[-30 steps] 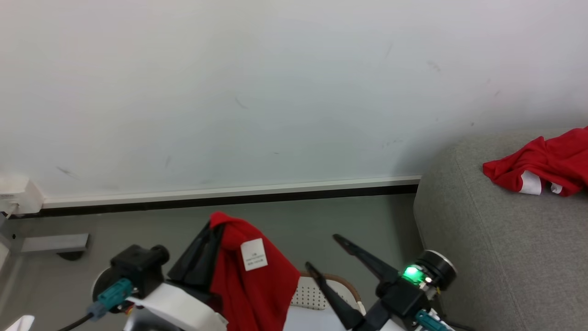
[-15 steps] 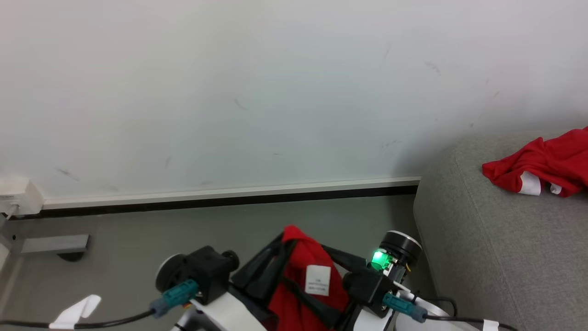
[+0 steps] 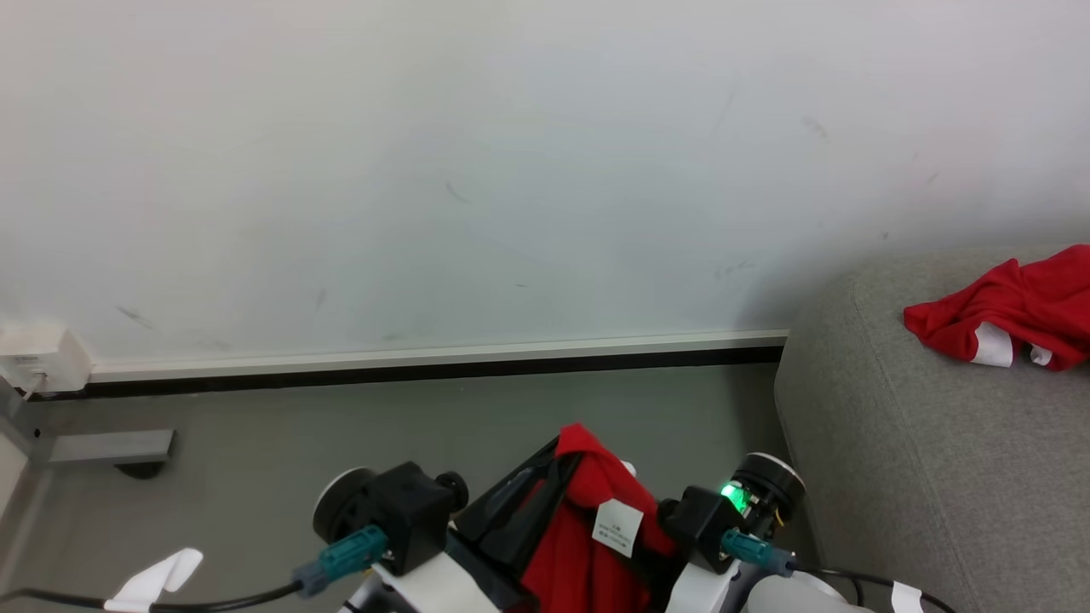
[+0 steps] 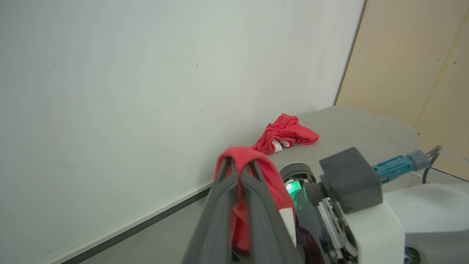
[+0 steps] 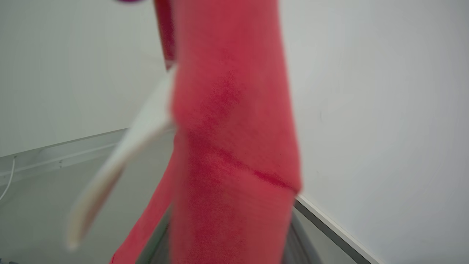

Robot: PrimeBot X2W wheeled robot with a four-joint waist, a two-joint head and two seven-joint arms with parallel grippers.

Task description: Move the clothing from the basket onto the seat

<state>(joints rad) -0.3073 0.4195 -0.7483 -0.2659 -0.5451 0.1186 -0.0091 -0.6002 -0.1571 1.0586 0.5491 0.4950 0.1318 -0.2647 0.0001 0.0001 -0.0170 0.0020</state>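
Note:
My left gripper [image 3: 569, 444] [image 4: 238, 163] is shut on the top fold of a red garment [image 3: 588, 545] [image 4: 273, 176], which hangs down from it with a white label [image 3: 617, 528] showing. Just to its right is my right gripper [image 3: 673, 524], its wrist light glowing green; the cloth hides its fingers. In the right wrist view the red fabric [image 5: 234, 146] hangs blurred right in front of the lens. A second red garment [image 3: 1013, 315] [image 4: 287, 134] lies crumpled on the grey seat [image 3: 937, 460] [image 4: 351, 126]. The basket is out of view.
A white wall with a dark baseboard [image 3: 426, 362] runs behind the grey floor. A white box [image 3: 38, 358] and a grey bracket [image 3: 111, 444] sit at the far left. A cable with a white tag [image 3: 157, 575] trails at the lower left. A beige panel [image 4: 414, 73] stands beyond the seat.
My left gripper has carried the garment to the right. The right gripper has swung left up against the hanging cloth. The basket has dropped out of sight.

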